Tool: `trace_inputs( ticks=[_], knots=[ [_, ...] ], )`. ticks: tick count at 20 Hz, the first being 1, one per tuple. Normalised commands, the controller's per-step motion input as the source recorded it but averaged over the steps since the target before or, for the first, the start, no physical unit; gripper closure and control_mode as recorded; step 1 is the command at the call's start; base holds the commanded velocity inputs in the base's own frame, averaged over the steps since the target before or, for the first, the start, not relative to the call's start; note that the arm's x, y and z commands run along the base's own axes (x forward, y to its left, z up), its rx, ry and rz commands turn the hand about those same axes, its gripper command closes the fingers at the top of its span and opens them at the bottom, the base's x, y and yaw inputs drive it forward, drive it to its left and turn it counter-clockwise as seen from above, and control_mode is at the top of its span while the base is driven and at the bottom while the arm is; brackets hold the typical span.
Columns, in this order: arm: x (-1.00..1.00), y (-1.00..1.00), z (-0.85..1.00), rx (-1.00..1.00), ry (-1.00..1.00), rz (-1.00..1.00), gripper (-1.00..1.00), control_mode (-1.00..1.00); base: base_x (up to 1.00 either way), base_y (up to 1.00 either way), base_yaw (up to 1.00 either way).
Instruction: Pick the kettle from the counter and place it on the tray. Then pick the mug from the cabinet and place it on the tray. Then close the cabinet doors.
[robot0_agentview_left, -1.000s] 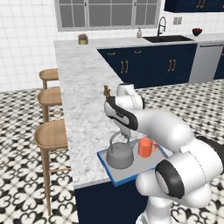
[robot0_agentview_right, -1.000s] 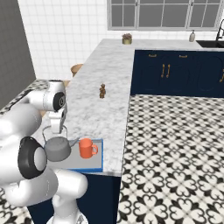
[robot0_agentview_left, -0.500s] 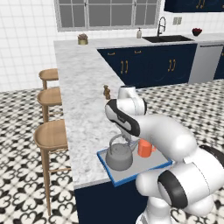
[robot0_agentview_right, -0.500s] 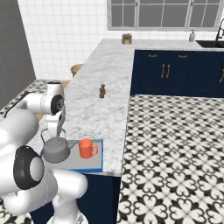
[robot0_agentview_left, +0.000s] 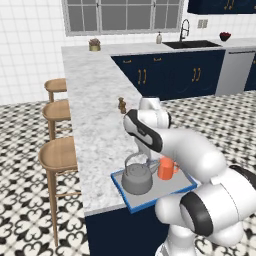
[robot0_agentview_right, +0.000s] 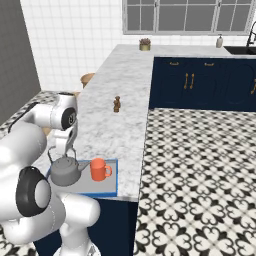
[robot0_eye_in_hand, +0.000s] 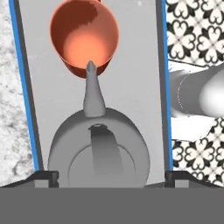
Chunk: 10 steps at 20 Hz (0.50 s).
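The grey kettle (robot0_agentview_left: 136, 180) (robot0_agentview_right: 64, 172) (robot0_eye_in_hand: 98, 140) stands upright on the blue-rimmed tray (robot0_agentview_left: 175, 187) (robot0_agentview_right: 107, 187) (robot0_eye_in_hand: 135, 78), at the near end of the marble counter (robot0_agentview_left: 95, 115) (robot0_agentview_right: 115, 125). The orange mug (robot0_agentview_left: 166, 169) (robot0_agentview_right: 98, 170) (robot0_eye_in_hand: 84, 37) stands on the same tray, just past the kettle's spout. My gripper (robot0_agentview_left: 145, 156) (robot0_agentview_right: 66, 146) (robot0_eye_in_hand: 111, 176) hangs straight over the kettle, open, its fingertips wide apart on either side of the body and the arched handle. The cabinet and its doors are in view under the far counter.
A small brown shaker (robot0_agentview_left: 121, 105) (robot0_agentview_right: 116, 104) stands farther along the counter. Wooden stools (robot0_agentview_left: 57, 152) line the counter's left side. A potted plant (robot0_agentview_left: 94, 45) and the sink (robot0_agentview_left: 192, 44) are at the far counter. The tray sits close to the counter's front edge.
My gripper was shut on the kettle's handle and has now opened, letting go of it. The kettle stays on the tray beside the mug.
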Motion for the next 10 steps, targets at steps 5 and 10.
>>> trace_inputs(
  ticks=[5, 10],
  knots=[
    [-0.08, -0.03, 0.50, 0.00, 0.01, -0.02, -1.00, -1.00, 0.00, 0.00, 0.00],
    [-0.23, -0.03, 0.46, 0.00, 0.00, -0.02, -1.00, -1.00, 0.00, 0.00, 0.00]
  ],
)
